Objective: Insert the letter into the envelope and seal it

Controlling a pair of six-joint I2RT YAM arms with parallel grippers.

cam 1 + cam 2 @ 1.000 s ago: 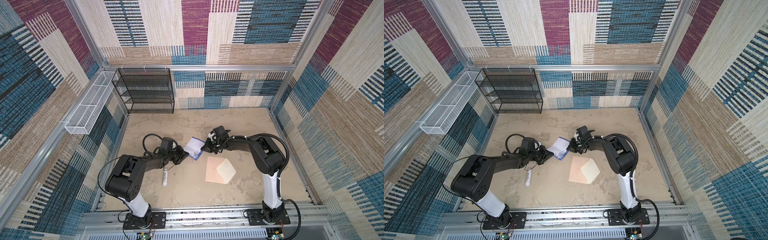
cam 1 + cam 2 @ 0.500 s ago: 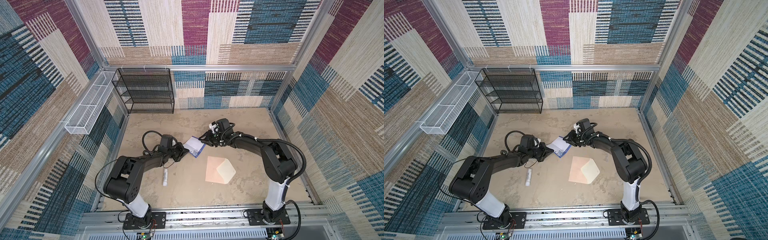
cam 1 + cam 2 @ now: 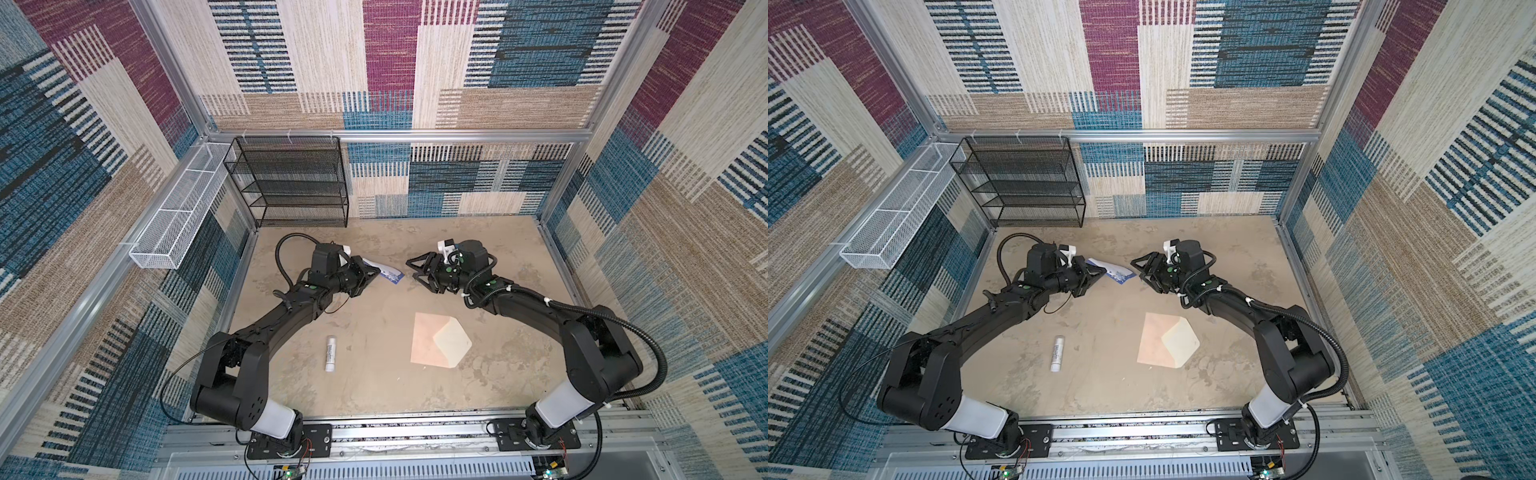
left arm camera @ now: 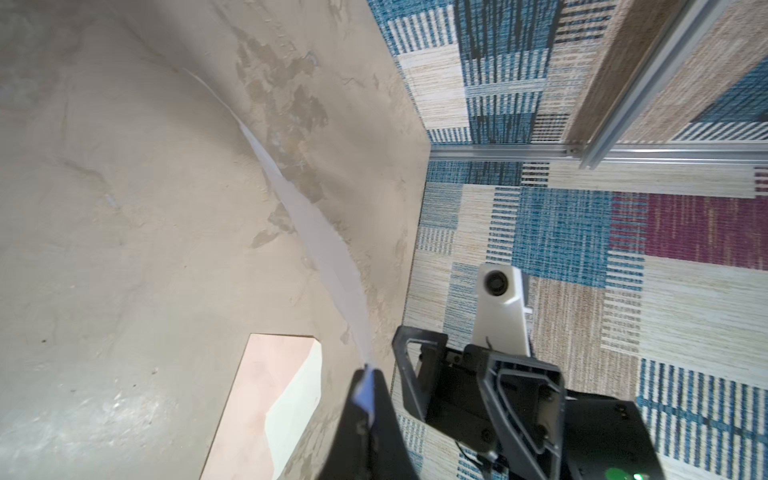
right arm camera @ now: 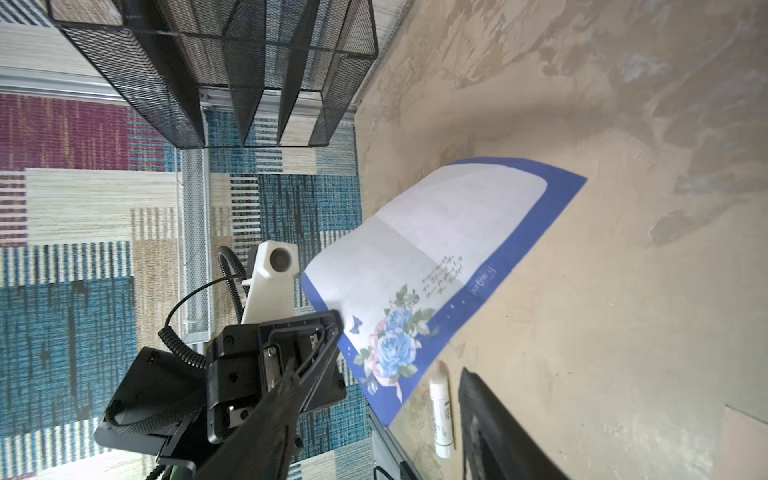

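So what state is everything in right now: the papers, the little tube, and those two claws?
left gripper: shut on the letter's edge.
right gripper: open, apart from the letter.
letter: bowed, pinched at one edge.
envelope: flat on the table, flap open, unsealed.
glue stick: lying on its side, untouched.
black mesh rack: upright by the back wall.
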